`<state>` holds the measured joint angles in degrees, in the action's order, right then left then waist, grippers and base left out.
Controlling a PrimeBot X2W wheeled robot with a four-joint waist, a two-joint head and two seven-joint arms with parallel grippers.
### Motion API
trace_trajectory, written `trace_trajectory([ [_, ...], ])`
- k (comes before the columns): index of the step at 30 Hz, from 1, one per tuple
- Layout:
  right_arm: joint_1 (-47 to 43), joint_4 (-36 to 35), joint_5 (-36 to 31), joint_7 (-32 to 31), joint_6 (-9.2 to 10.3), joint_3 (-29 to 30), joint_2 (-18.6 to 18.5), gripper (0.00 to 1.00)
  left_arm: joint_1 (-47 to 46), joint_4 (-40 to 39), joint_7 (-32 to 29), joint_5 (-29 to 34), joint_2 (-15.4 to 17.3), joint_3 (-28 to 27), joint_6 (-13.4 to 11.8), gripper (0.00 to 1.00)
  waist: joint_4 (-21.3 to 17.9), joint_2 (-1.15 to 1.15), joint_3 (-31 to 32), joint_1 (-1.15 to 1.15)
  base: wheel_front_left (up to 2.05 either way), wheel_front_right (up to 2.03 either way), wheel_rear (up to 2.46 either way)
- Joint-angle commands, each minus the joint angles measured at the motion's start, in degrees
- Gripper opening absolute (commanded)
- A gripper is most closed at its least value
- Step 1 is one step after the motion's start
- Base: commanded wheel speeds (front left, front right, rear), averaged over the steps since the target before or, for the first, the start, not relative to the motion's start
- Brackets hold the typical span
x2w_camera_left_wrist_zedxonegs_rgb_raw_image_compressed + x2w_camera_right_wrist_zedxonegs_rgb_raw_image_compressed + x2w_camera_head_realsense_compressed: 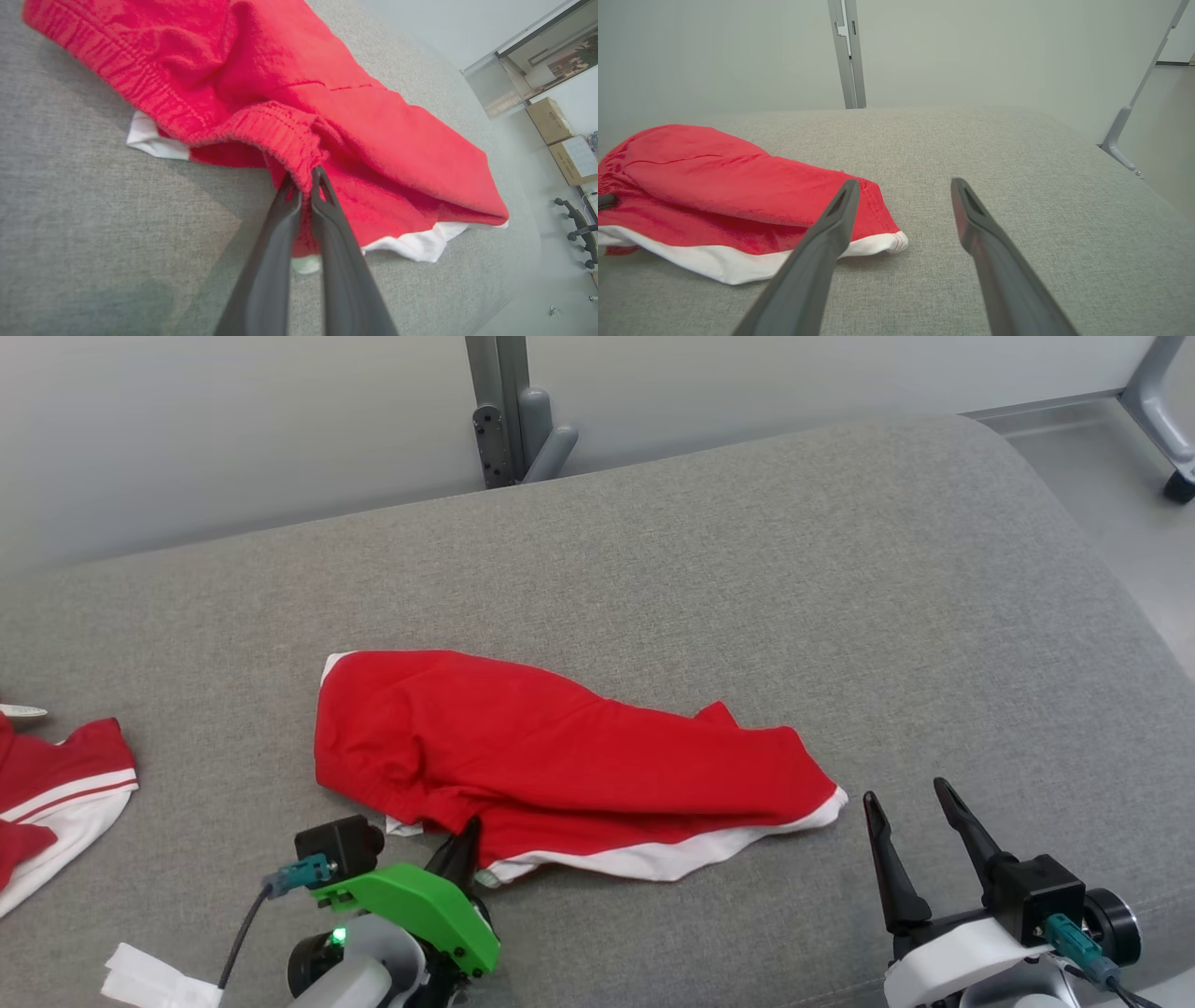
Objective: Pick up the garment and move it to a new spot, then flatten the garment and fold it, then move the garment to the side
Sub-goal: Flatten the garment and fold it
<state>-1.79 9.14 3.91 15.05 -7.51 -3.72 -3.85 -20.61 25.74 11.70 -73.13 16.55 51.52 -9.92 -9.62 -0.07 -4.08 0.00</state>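
At the far left lies another red and white cloth [56,793], with a white scrap [154,980] near it, both well apart from the work. The left pincer [465,835] is clenched on the near edge of the red garment [560,756], likely to lift it. The garment lies bunched in the middle of the grey surface [747,569]. The right pincer [905,791] hangs released near its right end, holding nothing

My left gripper [303,179] sits at the lower left of the head view, angled forward and down. Its two fingers are pressed together, pinching a fold of the garment [373,140] at its near edge. My right gripper [904,793] rests low at the lower right, its fingers spread wide, pointing up and away, with nothing between them.
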Motion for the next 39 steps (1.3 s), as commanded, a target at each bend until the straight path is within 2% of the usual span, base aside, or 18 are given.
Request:
trace_trajectory([
  [1,-0.57,-0.10,0.06,0.19,0.04,0.11,-0.01,1.00,-0.54,-0.65,0.36,-0.66,1.26,-0.96,-0.29,0.00,0.44,0.07,-0.18,0.00,0.00,0.00,0.00],
  [7,0.11,0.38,0.24,0.19,0.04,-0.57,0.24,1.00,0.48,-2.16,-2.13,0.30,6.44,-0.88,-2.65,0.00,1.22,0.07,-0.38,0.00,0.00,0.00,0.00],
  [10,0.20,0.40,0.35,0.19,0.04,-0.45,0.37,1.00,1.88,-4.00,-3.93,0.06,8.36,-0.16,-2.88,0.00,1.60,0.07,-0.55,0.00,0.00,0.00,0.00],
  [15,0.03,0.64,0.32,0.19,0.04,-0.28,0.48,1.00,3.58,-7.55,-4.60,0.02,9.95,0.21,-4.18,0.00,2.41,0.07,-0.92,0.00,0.00,0.00,0.00],
  [16,-0.02,0.64,0.30,0.19,0.04,-0.26,0.50,1.00,3.73,-8.02,-4.12,0.07,10.09,-0.03,-4.45,0.41,2.51,0.07,-0.93,0.00,0.00,0.00,0.00],
  [17,-0.07,0.61,0.30,0.19,0.04,-0.22,0.53,1.00,3.81,-8.58,-3.69,0.39,10.22,-0.19,-4.76,0.98,2.61,0.07,-0.92,0.00,0.00,0.00,0.00],
  [23,0.19,-0.01,-0.14,0.19,0.04,0.36,0.13,1.00,4.44,-12.45,-0.22,4.27,12.18,0.31,-6.29,1.00,3.13,0.07,-0.57,0.00,0.00,0.00,0.00],
  [30,-1.64,-2.07,-1.18,0.19,0.04,1.83,-1.23,1.00,9.21,-15.96,3.54,11.07,12.38,-4.71,-9.86,1.00,4.31,0.07,1.41,0.00,0.00,0.00,0.00],
  [33,-2.17,-2.97,-1.43,0.19,0.04,2.63,-1.69,1.00,12.57,-17.48,3.49,19.54,11.59,-8.79,-10.90,1.00,4.98,0.07,2.30,0.00,0.00,0.00,0.00],
  [34,-2.17,-2.97,-1.43,0.19,0.04,2.63,-1.69,1.00,12.57,-17.48,3.49,19.54,11.59,-8.79,-10.90,1.00,4.98,0.07,2.30,0.00,0.00,0.00,0.00],
  [35,-2.47,-3.17,-1.50,0.19,0.04,2.90,-1.82,1.00,14.09,-18.07,3.44,22.37,10.96,-10.39,-10.97,1.00,5.23,0.07,2.55,0.00,0.00,0.00,0.00],
  [39,-3.08,-4.06,-1.70,0.19,0.04,3.74,-2.09,1.00,19.06,-20.35,3.44,33.28,8.48,-16.57,-9.23,1.00,6.24,0.07,3.29,0.00,0.00,0.00,0.00],
])
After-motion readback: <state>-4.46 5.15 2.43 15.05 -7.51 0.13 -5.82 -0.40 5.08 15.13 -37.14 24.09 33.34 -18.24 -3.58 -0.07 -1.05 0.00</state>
